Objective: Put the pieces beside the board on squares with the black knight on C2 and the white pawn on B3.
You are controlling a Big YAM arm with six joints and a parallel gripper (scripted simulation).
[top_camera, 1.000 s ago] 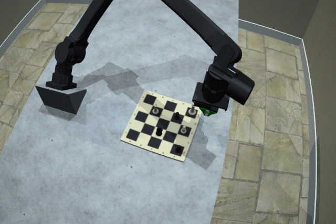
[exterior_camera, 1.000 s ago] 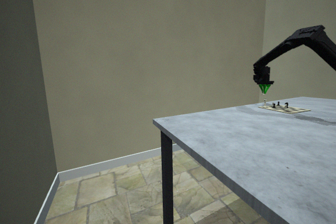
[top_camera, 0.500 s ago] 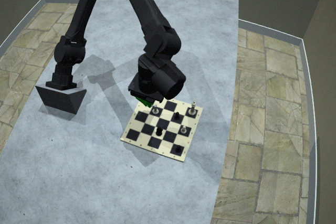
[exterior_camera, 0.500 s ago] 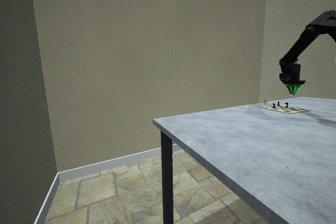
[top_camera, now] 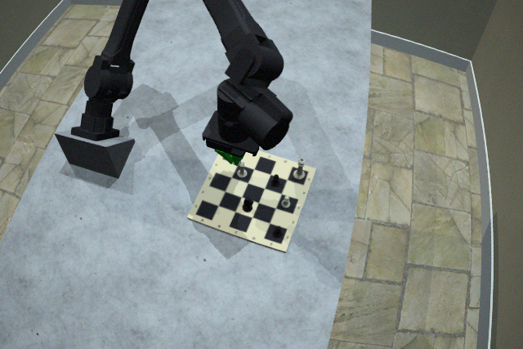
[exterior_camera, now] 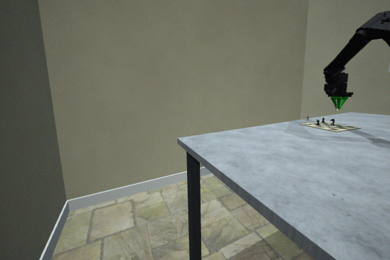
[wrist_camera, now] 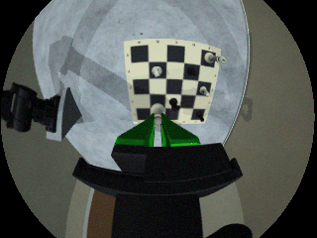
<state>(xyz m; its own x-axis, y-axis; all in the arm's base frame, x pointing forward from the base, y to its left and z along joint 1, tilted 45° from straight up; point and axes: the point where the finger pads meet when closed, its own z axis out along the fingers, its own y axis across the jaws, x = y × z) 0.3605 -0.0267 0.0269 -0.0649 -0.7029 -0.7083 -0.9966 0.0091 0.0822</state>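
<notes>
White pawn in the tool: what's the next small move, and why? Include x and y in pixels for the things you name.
Probably center the white pawn (exterior_camera: 336, 109) (wrist_camera: 158, 108) above B3, then lower: the shut tool (top_camera: 233, 163) (exterior_camera: 337, 107) (wrist_camera: 158, 117) holds it above the board (top_camera: 194, 215) (exterior_camera: 355, 128) (wrist_camera: 128, 59), and B3 is vacant.

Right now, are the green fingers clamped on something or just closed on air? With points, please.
Clamped: the green fingers (top_camera: 228, 154) (exterior_camera: 342, 102) pinch a small white chess piece (exterior_camera: 336, 108) (wrist_camera: 158, 110), visible at their tips above the board (top_camera: 194, 215) (exterior_camera: 354, 128) (wrist_camera: 128, 52).
</notes>
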